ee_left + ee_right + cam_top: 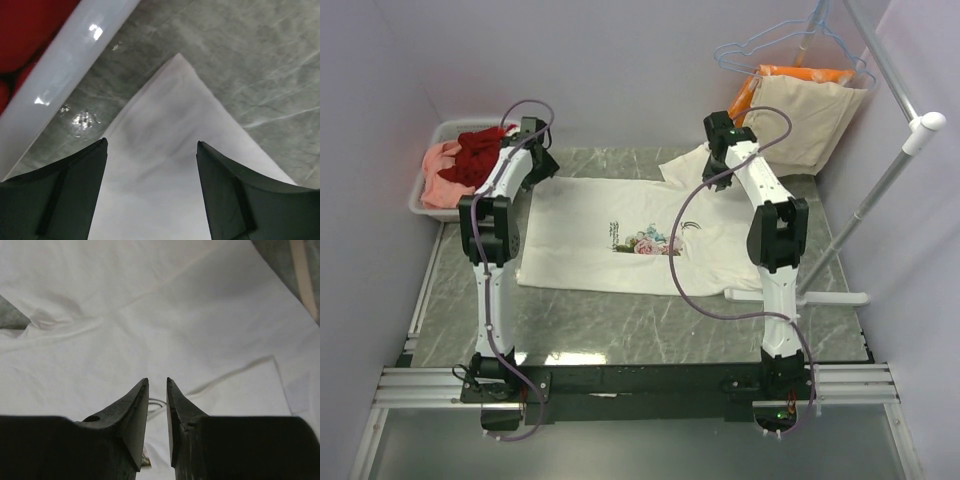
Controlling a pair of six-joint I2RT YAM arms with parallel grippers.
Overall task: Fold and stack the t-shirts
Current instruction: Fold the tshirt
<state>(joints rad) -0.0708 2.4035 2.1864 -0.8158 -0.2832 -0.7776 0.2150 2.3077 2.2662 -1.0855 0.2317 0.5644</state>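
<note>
Soft, even overhead light leaves only faint shadows beneath the arms and nearly washes out the white t-shirt (590, 225), with small glare spots on the bin rim (75, 55) and the glossy table (82, 120), while the close, dark fingers (132, 425) look slightly blurred in both wrist views.

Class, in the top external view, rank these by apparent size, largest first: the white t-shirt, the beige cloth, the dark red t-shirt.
1. white t-shirt
2. beige cloth
3. dark red t-shirt, bunched up, so only its visible heap counts
</note>
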